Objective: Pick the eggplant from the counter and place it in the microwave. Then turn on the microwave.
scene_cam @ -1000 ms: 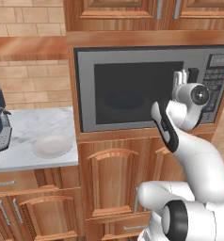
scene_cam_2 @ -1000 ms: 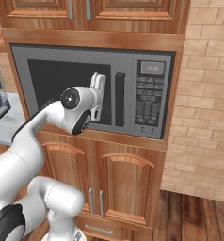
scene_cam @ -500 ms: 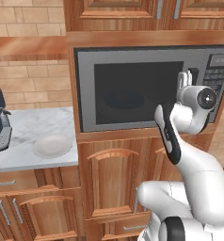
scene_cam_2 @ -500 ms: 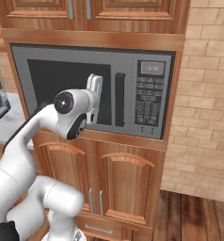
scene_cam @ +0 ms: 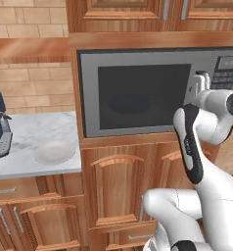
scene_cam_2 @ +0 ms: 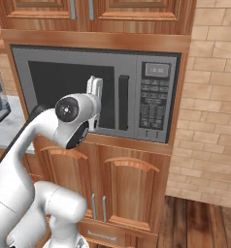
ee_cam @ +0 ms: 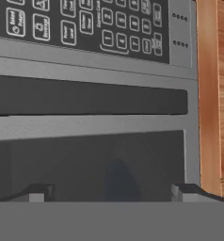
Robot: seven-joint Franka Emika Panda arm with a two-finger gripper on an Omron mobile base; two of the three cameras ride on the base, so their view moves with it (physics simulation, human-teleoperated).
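Jaws spread wide, gripping nothing – the gripper [ee_cam: 109, 190] sits mid-frame out in front of the microwave [scene_cam_2: 95, 94] door, its handle [scene_cam_2: 123, 102] just beside it.

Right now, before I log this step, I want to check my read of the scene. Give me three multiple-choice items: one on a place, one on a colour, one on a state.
1. Where is the gripper?
A) in front of the microwave, near its handle
B) down near the floor
C) up at the ceiling

2. What colour is the round dish on the counter?
A) red
B) white
C) black

3. The microwave's door is:
A) wide open
B) half open
C) shut

Answers:
1 A: the fingers stand out in front of the dark glass, just beside the handle.
2 B: it is a pale white disc on the marbled top.
3 C: the door lies flush with the button panel.
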